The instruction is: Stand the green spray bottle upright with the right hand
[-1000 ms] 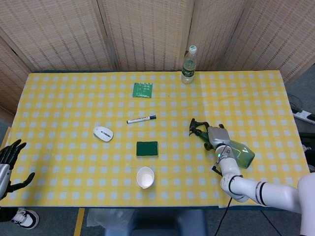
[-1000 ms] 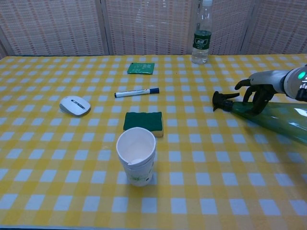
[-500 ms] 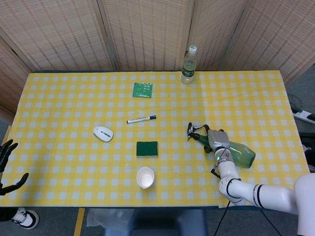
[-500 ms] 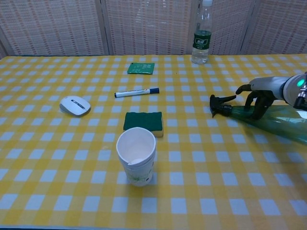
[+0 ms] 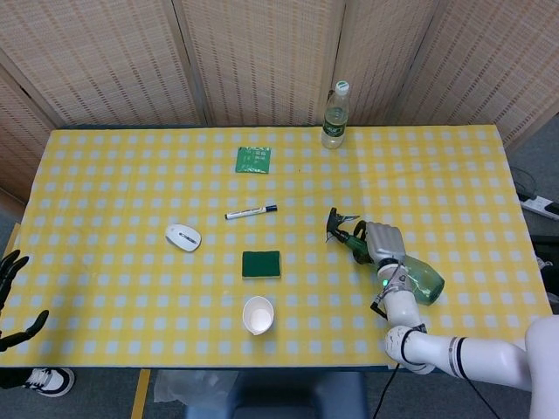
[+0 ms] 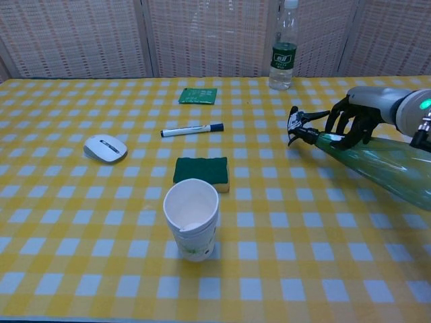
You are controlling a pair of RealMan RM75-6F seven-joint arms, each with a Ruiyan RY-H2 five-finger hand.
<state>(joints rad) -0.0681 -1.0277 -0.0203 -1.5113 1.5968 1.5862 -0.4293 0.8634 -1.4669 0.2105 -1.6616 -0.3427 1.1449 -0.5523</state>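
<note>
The green spray bottle [image 5: 417,278] [image 6: 384,165] is tilted, its black nozzle end lifted off the yellow checked cloth and pointing left. My right hand [image 5: 383,240] [image 6: 357,118] grips the bottle at its neck, fingers wrapped around it just behind the trigger head [image 6: 298,126]. The bottle's base rests low at the right. My left hand [image 5: 10,297] hangs beyond the table's left edge with fingers spread, holding nothing; the chest view does not show it.
A paper cup [image 6: 192,219], a green sponge [image 6: 201,171], a white mouse [image 6: 105,148] and a marker pen [image 6: 191,129] lie mid-table. A green packet [image 6: 198,95] and a clear water bottle [image 6: 283,50] stand at the back.
My right hand has closed on the bottle's neck and raised the nozzle end, which moved up and slightly left. The left hand has stayed at about the same height at the table's left edge.
</note>
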